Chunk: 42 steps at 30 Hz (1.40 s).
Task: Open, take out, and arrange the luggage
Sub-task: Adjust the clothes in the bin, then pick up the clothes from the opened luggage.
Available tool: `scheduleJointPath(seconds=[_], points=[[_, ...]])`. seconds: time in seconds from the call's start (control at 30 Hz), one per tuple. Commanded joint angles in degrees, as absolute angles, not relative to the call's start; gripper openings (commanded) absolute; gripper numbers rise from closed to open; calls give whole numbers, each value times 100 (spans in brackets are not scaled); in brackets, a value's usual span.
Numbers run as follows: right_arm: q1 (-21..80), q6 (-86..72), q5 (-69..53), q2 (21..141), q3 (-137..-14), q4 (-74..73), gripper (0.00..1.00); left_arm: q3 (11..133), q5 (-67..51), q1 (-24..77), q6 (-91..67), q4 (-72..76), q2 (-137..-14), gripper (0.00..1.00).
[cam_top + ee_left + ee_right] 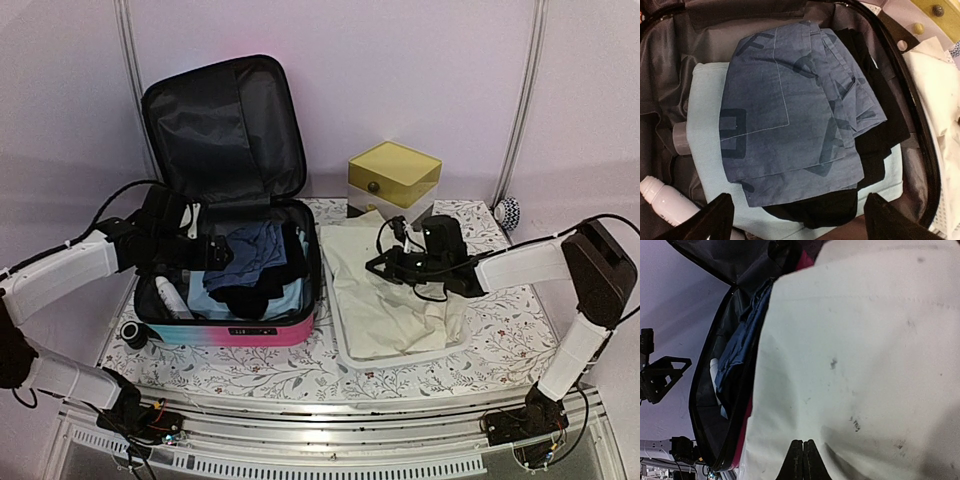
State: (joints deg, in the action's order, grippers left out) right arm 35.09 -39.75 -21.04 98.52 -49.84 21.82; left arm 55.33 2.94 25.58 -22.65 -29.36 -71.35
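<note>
Quick look at the setup: the luggage (225, 135) sits on the left half of the tabletop (300, 372), near the back edge. It's open, with its lid standing upright against the wall and the pink front wall facing the arms. It's packed. A folded blue-grey garment (795, 120) lies on top, with a black garment (875, 125) under it on the right and a light blue one (705, 145) underneath. A white bottle (665, 197) lies along the left wall of the case.

The left end effector (800, 222) hangs over the left side of the open case with its jaws spread wide. Nothing is between them, and it isn't touching the clothes.

The right end effector (378, 265) is fully closed over a cream cloth (385, 300). The cloth lies in a white tray (345, 345) just to the right of the case. In the right wrist view the fingers (798, 460) are pressed together right at the cloth, and I can't tell whether they're pinching any fabric. A yellow-topped box (393, 170) sits at the back edge behind the tray.
</note>
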Motion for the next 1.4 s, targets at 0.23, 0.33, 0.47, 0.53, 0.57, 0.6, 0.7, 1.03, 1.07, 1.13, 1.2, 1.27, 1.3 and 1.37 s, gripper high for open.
scheduleJointPath(seconds=[0.23,0.33,0.47,0.53,0.57,0.6,0.7,1.03,1.07,1.13,1.2,1.27,1.3,1.37], points=[[3525,-3363,-1661,8143,-4783,1269,3,6178,597,3079,-1987,-2830,-8151,92],[3528,-3307,-1550,7781,-4700,1124,3,6503,755,3222,-1967,-2872,-8624,92],[3524,-3229,-1438,7573,-4687,935,4,7016,1014,3394,-1977,-3073,-9237,91],[3524,-3197,-1403,7551,-4709,888,4,7255,1186,3470,-1963,-3230,-9550,91],[3524,-3191,-1391,7550,-4718,872,4,7390,1275,3506,-1937,-3309,-9672,91],[3524,-3184,-1387,7550,-4719,863,4,7474,1367,3541,-1908,-3382,-9771,91],[3526,-3175,-1372,7574,-4723,853,4,7673,1562,3576,-1839,-3621,-10040,81],[3525,-3181,-1370,7739,-4818,810,4,7733,1466,3608,-1630,-3872,-10250,64],[3524,-3182,-1371,7757,-4840,803,4,7739,1441,3607,-1608,-3883,-10283,65],[3524,-3184,-1395,7773,-4857,806,4,7751,1372,3610,-1539,-3885,-10330,68],[3524,-3198,-1405,7793,-4863,809,4,7796,1332,3617,-1497,-3931,-10397,71],[3524,-3191,-1406,7788,-4858,809,4,7845,1277,3636,-1465,-4005,-10457,72],[3522,-3190,-1400,7794,-4846,809,4,7855,1263,3644,-1451,-4026,-10470,72],[3523,-3205,-1389,7790,-4820,801,4,7879,1249,3668,-1406,-4069,-10470,72]])
